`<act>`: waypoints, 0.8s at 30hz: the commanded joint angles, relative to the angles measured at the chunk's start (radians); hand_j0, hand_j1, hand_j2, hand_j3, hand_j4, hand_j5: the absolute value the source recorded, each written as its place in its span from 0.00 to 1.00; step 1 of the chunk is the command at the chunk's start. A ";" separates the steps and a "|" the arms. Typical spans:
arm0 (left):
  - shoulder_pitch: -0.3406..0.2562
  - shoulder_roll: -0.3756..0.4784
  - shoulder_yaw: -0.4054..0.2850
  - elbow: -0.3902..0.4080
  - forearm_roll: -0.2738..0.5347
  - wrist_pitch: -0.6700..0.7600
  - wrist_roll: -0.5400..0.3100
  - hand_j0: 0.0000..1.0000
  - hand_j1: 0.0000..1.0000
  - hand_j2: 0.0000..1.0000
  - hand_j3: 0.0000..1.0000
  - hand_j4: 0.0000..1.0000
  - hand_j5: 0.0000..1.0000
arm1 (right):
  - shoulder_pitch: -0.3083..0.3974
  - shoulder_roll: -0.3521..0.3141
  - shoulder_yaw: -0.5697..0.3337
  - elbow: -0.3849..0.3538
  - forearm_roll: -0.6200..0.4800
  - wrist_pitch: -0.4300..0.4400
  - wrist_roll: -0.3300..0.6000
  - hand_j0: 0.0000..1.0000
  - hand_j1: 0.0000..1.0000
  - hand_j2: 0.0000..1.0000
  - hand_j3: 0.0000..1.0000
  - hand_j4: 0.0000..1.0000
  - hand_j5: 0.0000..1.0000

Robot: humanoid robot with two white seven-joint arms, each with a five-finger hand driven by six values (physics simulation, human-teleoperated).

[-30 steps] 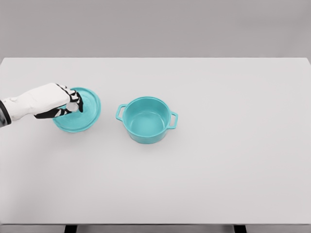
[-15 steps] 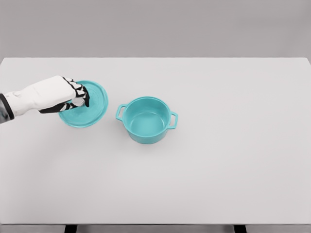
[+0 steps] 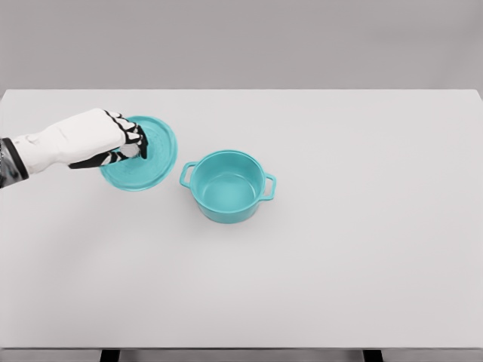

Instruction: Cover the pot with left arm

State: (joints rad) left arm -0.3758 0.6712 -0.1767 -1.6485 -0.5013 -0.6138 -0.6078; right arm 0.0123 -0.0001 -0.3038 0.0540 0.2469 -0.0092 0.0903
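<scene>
A broad, flat white surface [image 3: 362,249] fills nearly everything in front of me, running from the near edge to a plain grey wall at the far side.

A little left of the middle of it sits a round teal pot [image 3: 227,185] with two small loop handles, one pointing left and one right. It stands upright and uncovered, so the smooth teal inside shows down to the bottom.

Just to the left of the pot, and slightly farther back, is the round teal lid [image 3: 151,162], a shallow disc with faint concentric rings. Its right rim comes close to the pot's left handle without touching it. The lid looks tilted, its far edge higher than its near edge, and it seems to be lifted off the surface rather than lying flat, though I cannot be sure of the gap.

The white arm reaches in from the left edge, and its left hand [image 3: 113,139], white with black joints, is over the left half of the lid. The fingers [image 3: 134,143] are curled tightly together around the small pale knob at the lid's centre, pinching it from above. Most of the knob is hidden by the fingers.
</scene>
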 commanded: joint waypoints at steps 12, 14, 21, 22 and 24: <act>-0.012 -0.099 -0.046 -0.024 -0.005 0.003 -0.001 0.48 0.48 0.48 0.48 0.48 0.48 | 0.000 0.000 0.000 0.000 0.000 0.000 0.000 1.00 1.00 1.00 1.00 1.00 1.00; -0.012 -0.104 -0.052 -0.025 -0.005 0.003 -0.001 0.48 0.48 0.48 0.48 0.48 0.48 | 0.000 0.000 0.000 0.000 0.000 0.000 0.000 1.00 1.00 1.00 1.00 1.00 1.00; -0.028 -0.131 -0.095 -0.047 -0.010 0.003 -0.001 0.48 0.48 0.48 0.48 0.48 0.48 | 0.000 0.000 0.000 0.000 0.000 0.000 0.000 1.00 1.00 1.00 1.00 1.00 1.00; -0.038 -0.131 -0.110 -0.045 -0.010 0.003 -0.001 0.48 0.48 0.48 0.48 0.48 0.48 | -0.002 0.000 0.000 0.000 0.000 0.000 0.000 1.00 1.00 1.00 1.00 1.00 1.00; -0.051 -0.133 -0.130 -0.044 -0.010 0.003 -0.001 0.48 0.48 0.48 0.48 0.48 0.48 | 0.000 0.000 0.000 0.001 0.000 0.000 0.000 1.00 1.00 1.00 1.00 1.00 1.00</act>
State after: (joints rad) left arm -0.4264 0.5406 -0.2854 -1.6910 -0.5175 -0.6142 -0.6089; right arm 0.0123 -0.0001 -0.3038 0.0544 0.2469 -0.0092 0.0903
